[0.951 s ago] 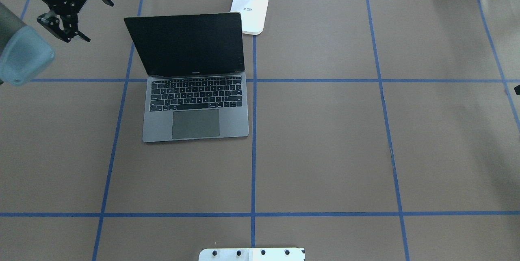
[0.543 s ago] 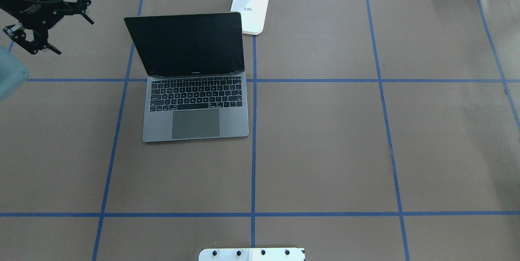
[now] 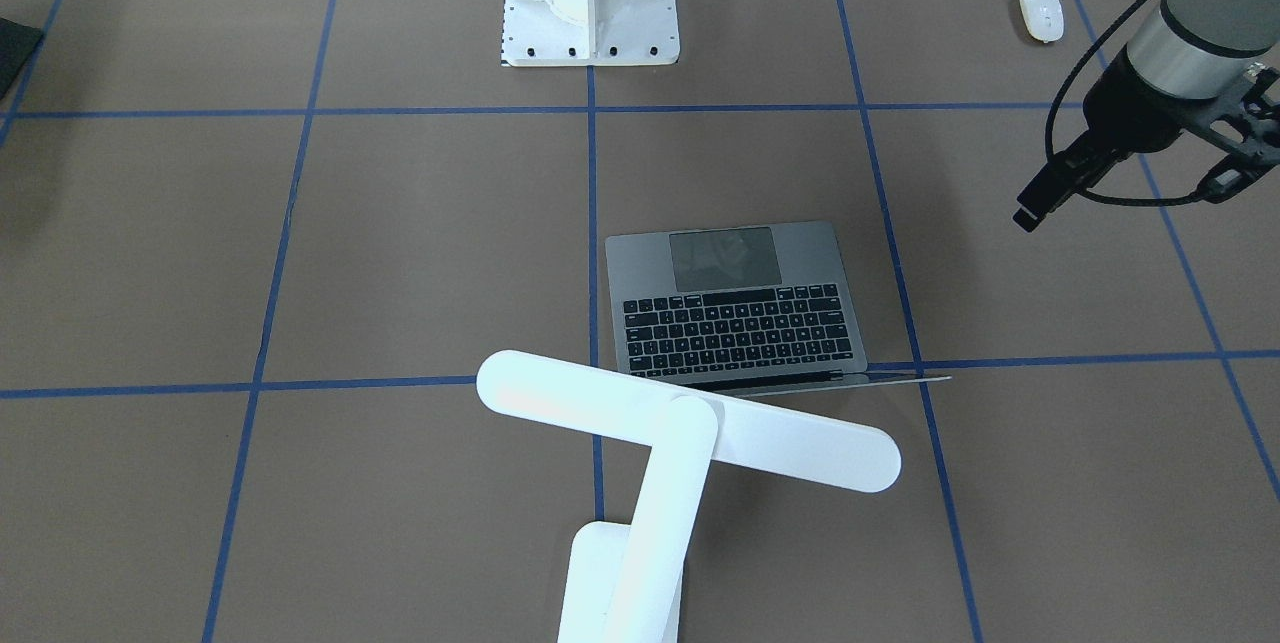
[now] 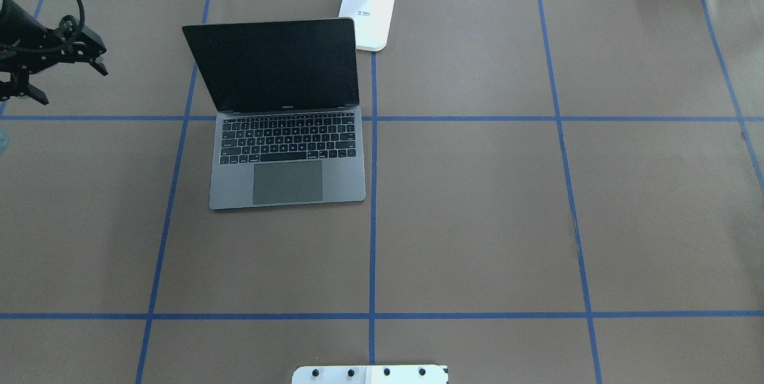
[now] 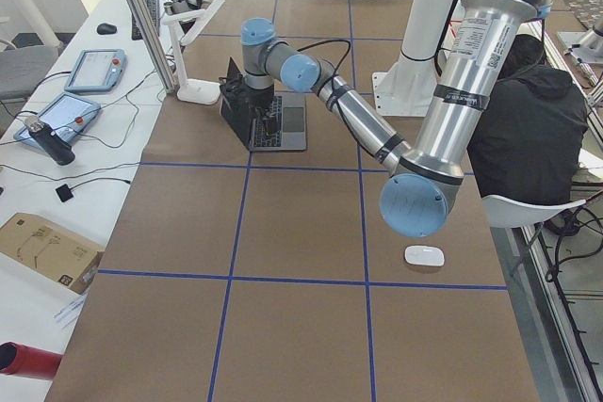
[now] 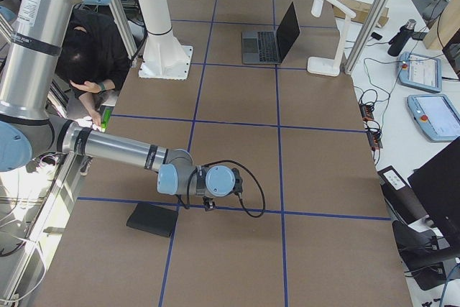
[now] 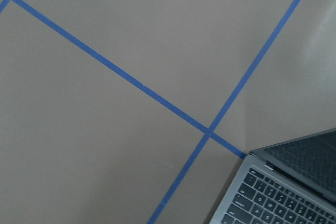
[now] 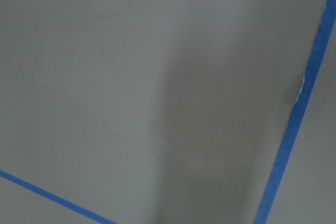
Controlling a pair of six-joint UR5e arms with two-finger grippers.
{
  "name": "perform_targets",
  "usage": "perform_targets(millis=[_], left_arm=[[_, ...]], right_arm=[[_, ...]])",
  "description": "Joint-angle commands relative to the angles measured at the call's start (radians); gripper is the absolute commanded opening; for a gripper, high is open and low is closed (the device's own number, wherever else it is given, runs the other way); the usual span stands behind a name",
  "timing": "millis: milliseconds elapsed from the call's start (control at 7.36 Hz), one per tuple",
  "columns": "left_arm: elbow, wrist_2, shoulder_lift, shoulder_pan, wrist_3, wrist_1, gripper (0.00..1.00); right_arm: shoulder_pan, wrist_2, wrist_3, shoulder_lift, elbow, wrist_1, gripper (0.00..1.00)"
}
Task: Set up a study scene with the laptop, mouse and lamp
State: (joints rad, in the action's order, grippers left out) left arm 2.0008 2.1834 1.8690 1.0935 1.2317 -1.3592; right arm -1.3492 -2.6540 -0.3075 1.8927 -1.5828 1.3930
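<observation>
Plainly, the laptop (image 4: 286, 154) sits open left of centre in the overhead view, its screen dark and its lid raised toward the top of the frame. The base of the lamp (image 4: 367, 14) is just beside the lid's upper right corner. In the front-facing view the lamp's long bar head crosses the lower middle and hides the laptop's hinge edge, so the lid shows only as a thin sliver. The mouse (image 3: 1041, 12) lies in the upper right of that view, well apart from the laptop and near the grey links of the left arm (image 3: 1190, 33). The left gripper (image 4: 74, 86) hangs over the table (image 4: 477, 223) at the overhead view's far left edge, jaws spread wide and holding nothing. The right gripper (image 6: 208, 203) shows in the right side view, low and just beside a black pad (image 6: 152, 219) — whether its jaws are parted I cannot tell. A white pedestal (image 3: 590, 8) stands at top centre of the front-facing view, and a person (image 5: 528, 129) in dark clothes sits at the right of the left side view.
</observation>
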Motion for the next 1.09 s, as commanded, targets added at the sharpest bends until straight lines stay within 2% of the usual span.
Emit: perform_targets(millis=[0,951], left_arm=[[0.0,-0.005,-0.002,-0.001,-0.008,-0.015,1.0],[-0.005,-0.027,-0.001,-0.004,-0.008,-0.018,1.0]], right_arm=[[0.001,0.0,-0.236,-0.007,0.123,0.003,1.0],[0.001,0.006,-0.35,0.071,0.153,0.003,1.0]])
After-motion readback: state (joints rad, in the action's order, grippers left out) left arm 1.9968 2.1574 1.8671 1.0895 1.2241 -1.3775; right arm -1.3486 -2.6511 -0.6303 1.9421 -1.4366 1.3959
